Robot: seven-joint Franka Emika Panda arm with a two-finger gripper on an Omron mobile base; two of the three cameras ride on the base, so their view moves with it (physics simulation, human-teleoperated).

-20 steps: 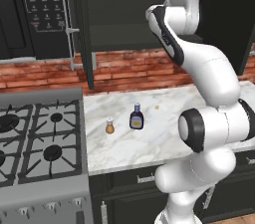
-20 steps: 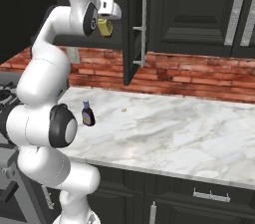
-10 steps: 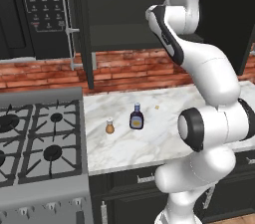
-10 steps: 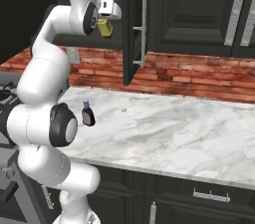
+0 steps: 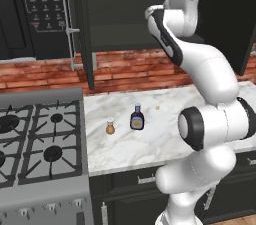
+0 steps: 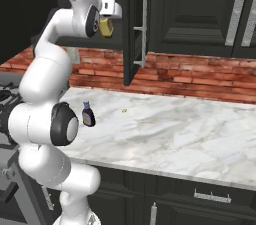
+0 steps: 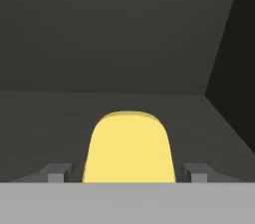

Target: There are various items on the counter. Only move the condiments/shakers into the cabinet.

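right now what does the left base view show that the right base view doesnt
Left base view alone: the microwave and the orange-brown shaker on the counter. Right base view alone: the yellow squeeze bottle at the gripper, held up by the cabinet opening. Both share the counter, the sauce bottle, the orange speck, the brick wall and the open cabinet door.

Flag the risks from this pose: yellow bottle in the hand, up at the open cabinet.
1. The yellow squeeze bottle sits between the fingertips above the cabinet shelf; released too high, it may tip.
2. The open cabinet door hangs right beside the hand; a sideways retreat could strike it.
3. The sauce bottle and shaker stand near the arm's base on the counter; a low swing back could knock them over.
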